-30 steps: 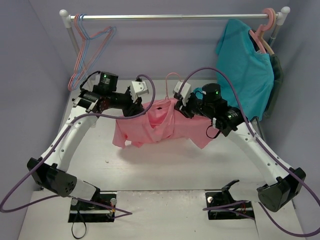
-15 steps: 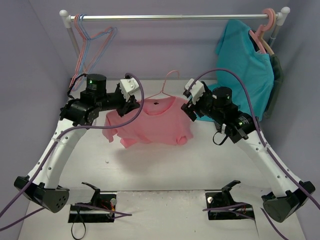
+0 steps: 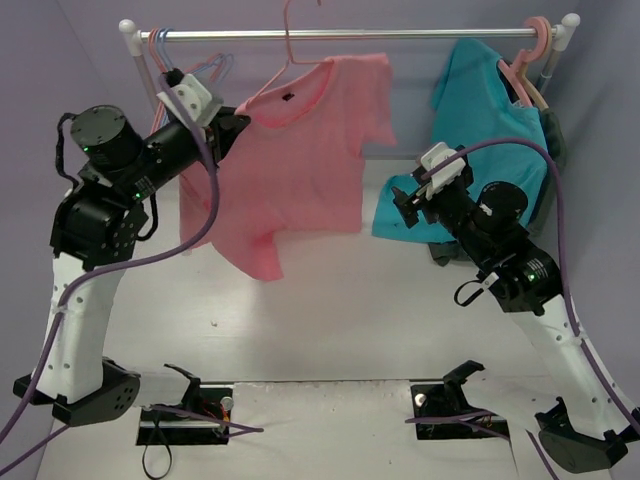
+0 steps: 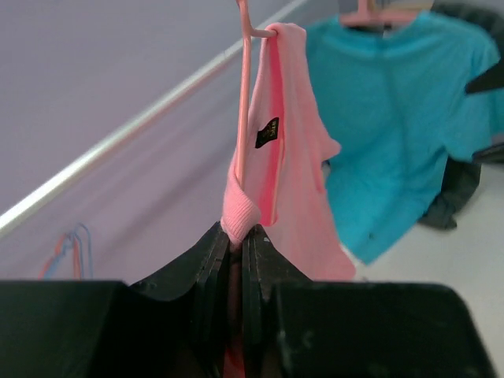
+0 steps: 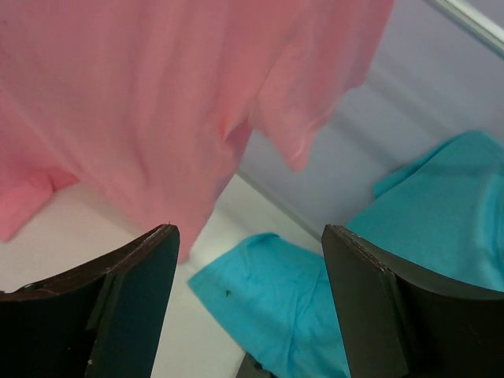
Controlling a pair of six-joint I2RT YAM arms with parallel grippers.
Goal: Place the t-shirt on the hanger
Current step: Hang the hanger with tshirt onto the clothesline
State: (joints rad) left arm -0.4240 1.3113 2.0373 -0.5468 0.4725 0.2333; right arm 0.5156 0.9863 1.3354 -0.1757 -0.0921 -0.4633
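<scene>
Left gripper [image 4: 236, 233] is pressed together on one shoulder of the t-shirt [image 3: 300, 160]. The t-shirt is draped on the hanger [image 3: 289, 45] and hangs clear of the worktop [image 3: 330, 320], just under the rail [image 3: 420, 33]. The hook stands above and to the right of the left gripper, crossing the rail line; whether it is seated cannot be told. The shoulder line runs roughly along the rail, gripped end lower. Right gripper [image 5: 248, 230] is spread and empty, well to the right. Apart from this hook, the rail is bare between the blue hangers [image 3: 185, 90] and the teal t-shirt [image 3: 490, 130].
</scene>
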